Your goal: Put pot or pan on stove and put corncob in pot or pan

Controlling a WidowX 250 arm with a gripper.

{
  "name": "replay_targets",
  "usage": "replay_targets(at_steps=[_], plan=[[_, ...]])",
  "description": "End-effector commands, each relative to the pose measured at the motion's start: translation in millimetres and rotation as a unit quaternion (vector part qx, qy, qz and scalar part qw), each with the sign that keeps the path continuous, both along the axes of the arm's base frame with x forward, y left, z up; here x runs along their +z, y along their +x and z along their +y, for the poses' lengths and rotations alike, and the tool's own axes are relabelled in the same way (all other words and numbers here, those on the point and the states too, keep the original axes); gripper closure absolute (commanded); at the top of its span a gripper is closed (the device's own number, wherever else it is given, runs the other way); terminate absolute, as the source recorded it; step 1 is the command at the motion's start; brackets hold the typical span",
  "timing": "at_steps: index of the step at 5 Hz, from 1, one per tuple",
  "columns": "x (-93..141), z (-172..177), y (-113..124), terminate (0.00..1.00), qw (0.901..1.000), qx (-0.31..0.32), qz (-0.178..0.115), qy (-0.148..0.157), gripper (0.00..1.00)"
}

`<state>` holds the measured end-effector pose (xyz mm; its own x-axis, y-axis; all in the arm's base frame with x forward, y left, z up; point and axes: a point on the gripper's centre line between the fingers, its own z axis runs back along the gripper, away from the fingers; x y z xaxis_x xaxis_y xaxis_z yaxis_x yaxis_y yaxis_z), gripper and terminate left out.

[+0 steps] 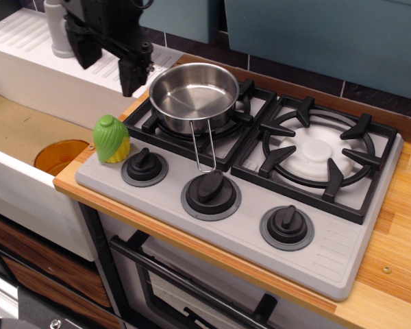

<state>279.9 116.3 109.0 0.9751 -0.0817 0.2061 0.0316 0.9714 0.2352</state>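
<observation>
The shiny steel pan (194, 92) sits on the left grate of the grey stove (329, 247), with its wire handle pointing toward the front knobs. The pan is empty. The green corncob (111, 138) stands on the stove's front left corner, beside the left knob (144, 164), with yellow kernels showing at its base. My black gripper (109, 63) hangs open and empty, up and behind the corncob and just left of the pan. One fingertip is near the pan's rim.
A sink with an orange bowl (60, 156) lies to the left, below a white drainboard (27, 41) and a grey faucet (57, 27). The right burner (318, 152) is bare. A wooden counter (397, 233) borders the stove, and the oven door (192, 288) is below.
</observation>
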Motion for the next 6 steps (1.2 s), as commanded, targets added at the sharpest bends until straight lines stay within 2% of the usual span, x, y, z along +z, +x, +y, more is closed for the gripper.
replay_targets(at_steps=[1,4,6], plan=[[-5,8,-2,0.00,0.9992,0.018,-0.028,-0.021,0.00],[-42,10,-6,0.00,0.9968,0.015,-0.064,-0.045,0.00],[-55,8,-7,0.00,0.9955,0.015,-0.074,-0.058,0.00]])
